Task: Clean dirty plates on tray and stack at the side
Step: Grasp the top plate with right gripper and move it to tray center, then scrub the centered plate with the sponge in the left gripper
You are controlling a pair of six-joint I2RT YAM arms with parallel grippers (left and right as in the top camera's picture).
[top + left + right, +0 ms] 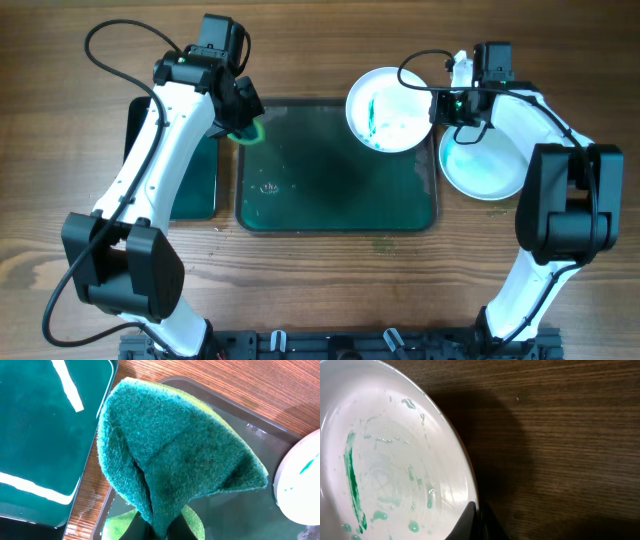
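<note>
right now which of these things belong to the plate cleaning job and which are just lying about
Job: smeared plate, gripped at its rim by the right tool; sponge in the left tool; big tray; bluish plate on the table beside it.
Lying about: small tray under the left arm.

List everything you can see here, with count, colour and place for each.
table: 1, brown wood
large tray: 1, dark green, centre
small tray: 1, dark green, left of large tray
streaked plate: 1, white, green smears, over large tray's back right corner
bluish plate: 1, white, on table right of large tray
sponge: 1, green, over large tray's back left corner
left gripper: 1, black, jaws shut on sponge
right gripper: 1, black, jaws shut on streaked plate's rim
</note>
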